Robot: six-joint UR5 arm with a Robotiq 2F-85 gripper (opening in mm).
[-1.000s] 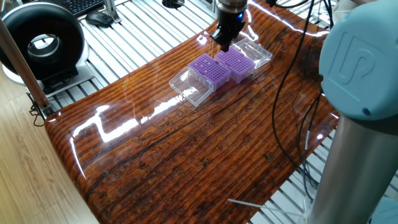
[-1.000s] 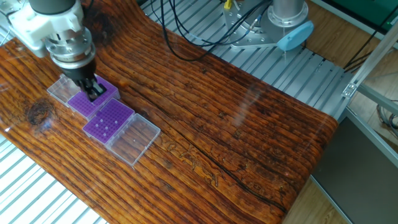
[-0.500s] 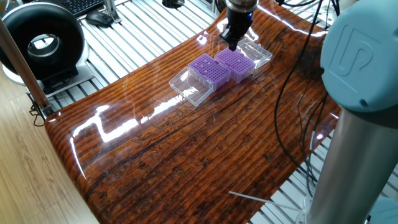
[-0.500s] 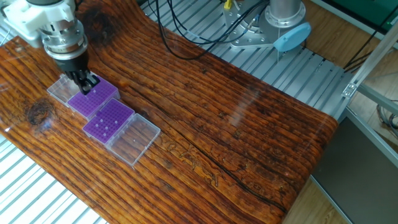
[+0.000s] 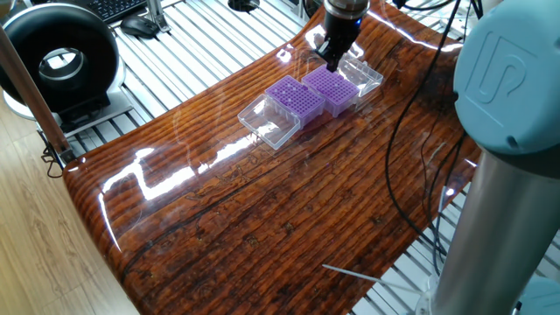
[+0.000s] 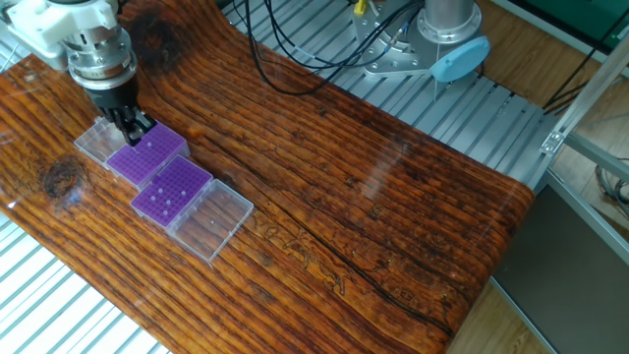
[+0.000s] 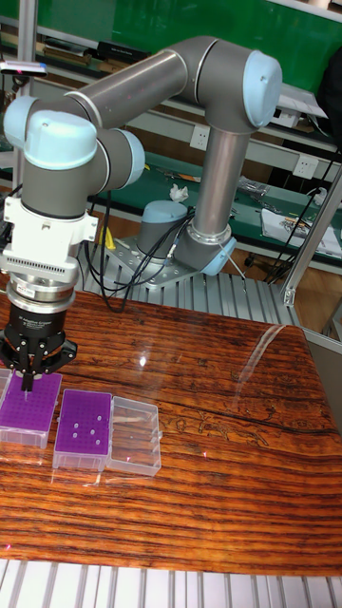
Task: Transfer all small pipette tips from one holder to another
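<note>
We see the gripper with its fingers drawn close together, poised low over the rack nearer the desk's end; whether a tip is pinched between them is too small to tell. The other rack beside it shows a few pale tips seated in its holes, with clear lids lying open at both outer sides. We judge this a pick or place at the first rack's far edge; next calls for a straight vertical move over one hole. Compared with a second ago, the gripper has shifted along that rack toward the desk's end
</note>
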